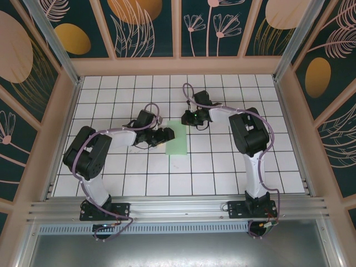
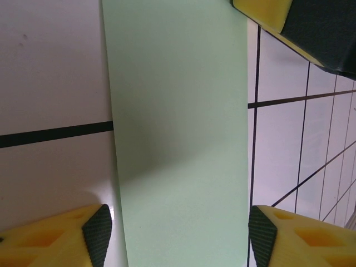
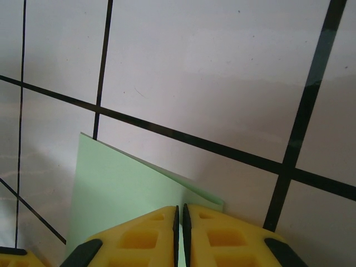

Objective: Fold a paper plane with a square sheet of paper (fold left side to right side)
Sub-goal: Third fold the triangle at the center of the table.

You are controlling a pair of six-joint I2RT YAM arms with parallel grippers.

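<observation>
Two hands: left hand (image 1: 164, 135) spread wide, its yellow fingers (image 2: 97, 236) standing either side of the paper; right hand (image 1: 191, 118) pressed together at the paper's far edge
Paper: thin pale mint-green square sheet of paper (image 1: 179, 146), lying as a narrow strip near the middle of the white grid-tiled worktop (image 1: 233, 167), right hand at its far end, left hand at the middle of its left side
Stage, as judged: the sheet looks already doubled left over right, so setting the crease seems the step in hand
Risk one: if the right hand pulls away while closed, it may drag the light sheet and shear the layers out of line
Risk two: if the left hand comes down off-centre, one finger could catch an edge and buckle it
Risk three: an unpressed upper layer may spring open
Left wrist view: gives the strip's clean long edges and the clear margin beside each finger, which the top view blurs
Right wrist view: shows a layered corner running in under the closed tips; whether a layer is actually pinched, I cannot tell
Top view: alone places both arms around the sheet
</observation>
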